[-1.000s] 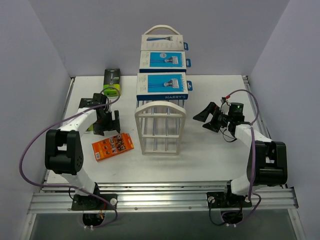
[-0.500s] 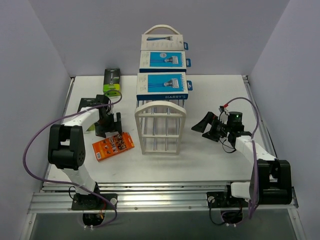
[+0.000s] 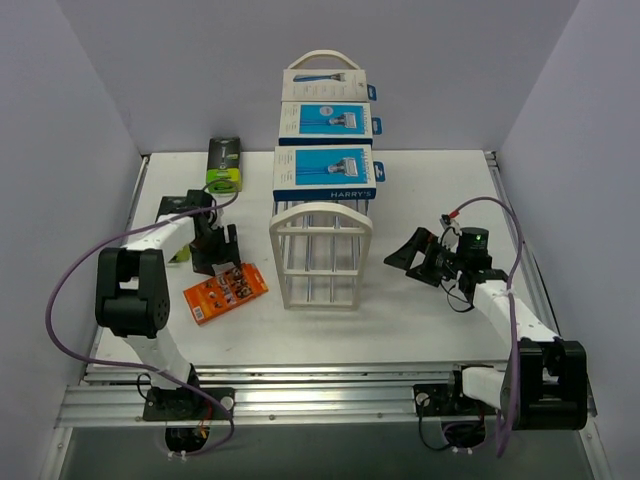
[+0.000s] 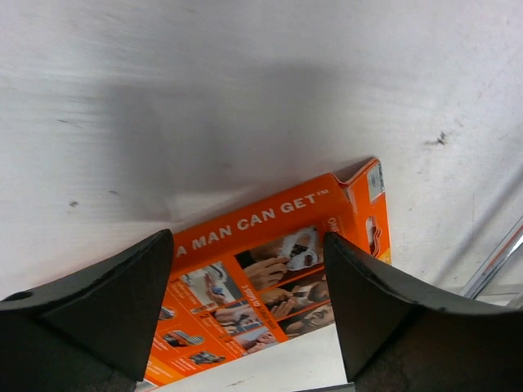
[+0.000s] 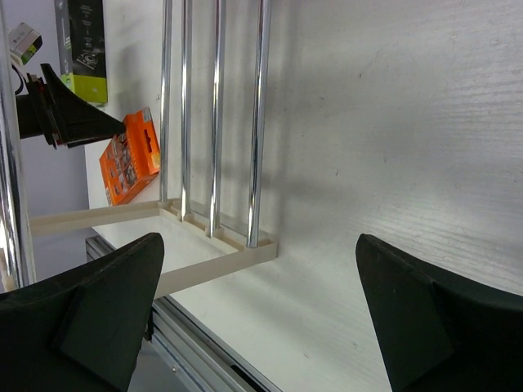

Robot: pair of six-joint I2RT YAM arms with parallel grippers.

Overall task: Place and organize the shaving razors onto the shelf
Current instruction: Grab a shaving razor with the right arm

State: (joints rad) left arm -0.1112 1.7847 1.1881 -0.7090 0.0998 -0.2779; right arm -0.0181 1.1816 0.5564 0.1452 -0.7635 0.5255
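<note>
Tall cream-white thin-bar shelf [image 3: 320, 255] with arched ends standing mid-table, carrying three flat blue-and-white HARRY'S razor boxes [image 3: 326, 172] stepped up its tiers. Flat orange cardboard razor box [image 3: 226, 292] lying on table left of shelf. Black-and-lime-green razor box [image 3: 224, 163] sitting left of shelf, farther back. Left gripper [image 4: 249, 269] hovering over orange box, jaws spread wide, gripping nothing. Right gripper [image 3: 412, 255] hanging right of shelf, jaws spread wide, empty.

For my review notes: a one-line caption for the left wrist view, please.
Left pincer open over the orange razor box, which lies flat on the white table.
</note>
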